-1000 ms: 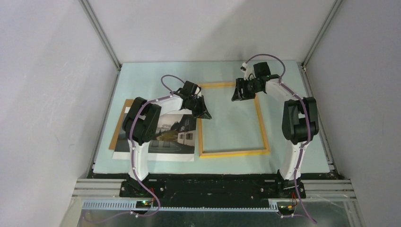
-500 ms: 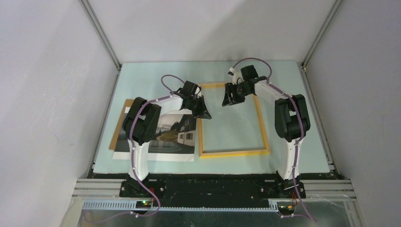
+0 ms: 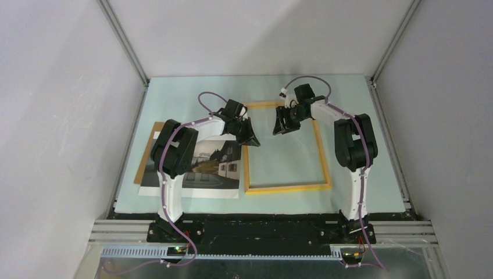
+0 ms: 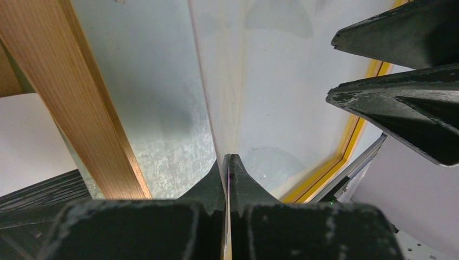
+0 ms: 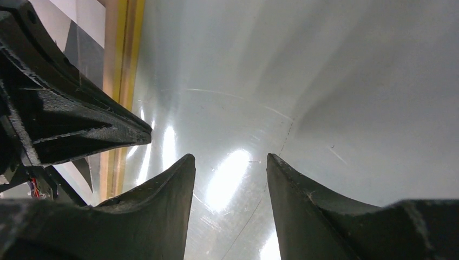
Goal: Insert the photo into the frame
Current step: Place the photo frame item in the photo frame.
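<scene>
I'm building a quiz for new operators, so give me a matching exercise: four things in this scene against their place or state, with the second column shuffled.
1. photo
2. frame
3. left gripper
4. right gripper

A. open
B. shut on a thin clear sheet
C. lying flat, yellow-orange edges
D. left of the frame, partly over a brown board

Pairs: 1-D, 2-C, 3-B, 4-A

Right gripper (image 5: 230, 160), jaws apart, glossy pane of frame (image 5: 125, 65) below — yellow edge left
</scene>
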Action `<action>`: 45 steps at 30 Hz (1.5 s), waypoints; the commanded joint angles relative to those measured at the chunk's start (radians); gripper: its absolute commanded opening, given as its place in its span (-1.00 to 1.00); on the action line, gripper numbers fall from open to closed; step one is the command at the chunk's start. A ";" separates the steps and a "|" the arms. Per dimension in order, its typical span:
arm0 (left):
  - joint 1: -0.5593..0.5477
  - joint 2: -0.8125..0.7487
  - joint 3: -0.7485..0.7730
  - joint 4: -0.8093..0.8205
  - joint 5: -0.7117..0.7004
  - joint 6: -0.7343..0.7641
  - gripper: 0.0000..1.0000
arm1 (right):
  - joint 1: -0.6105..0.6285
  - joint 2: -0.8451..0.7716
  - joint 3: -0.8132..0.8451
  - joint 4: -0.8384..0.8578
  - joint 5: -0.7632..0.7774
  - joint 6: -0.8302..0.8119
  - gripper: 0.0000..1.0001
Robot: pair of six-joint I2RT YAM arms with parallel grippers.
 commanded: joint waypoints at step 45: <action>-0.033 -0.181 -0.022 -0.090 -0.141 0.141 0.50 | -0.011 0.025 -0.024 -0.023 0.021 -0.022 0.10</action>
